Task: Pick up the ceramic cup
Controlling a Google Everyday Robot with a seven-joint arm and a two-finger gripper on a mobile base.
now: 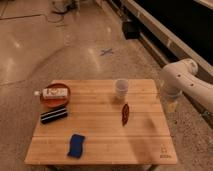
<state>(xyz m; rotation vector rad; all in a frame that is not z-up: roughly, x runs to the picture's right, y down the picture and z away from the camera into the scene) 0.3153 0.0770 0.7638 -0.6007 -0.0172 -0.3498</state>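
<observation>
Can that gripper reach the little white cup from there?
Probably yes: the gripper hangs beside the wooden table's right edge, and nothing stands between it and the small white ceramic cup.

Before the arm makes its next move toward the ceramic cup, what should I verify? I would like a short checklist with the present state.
1. Ceramic cup upright on the table: ok.
2. Cup apart from the dark red object in front of it: ok.
3. Bowl well away at the left: ok.
4. Gripper above the cup: not ok; it hangs beyond the table's right edge.
5. Cup empty: cannot tell.
</observation>
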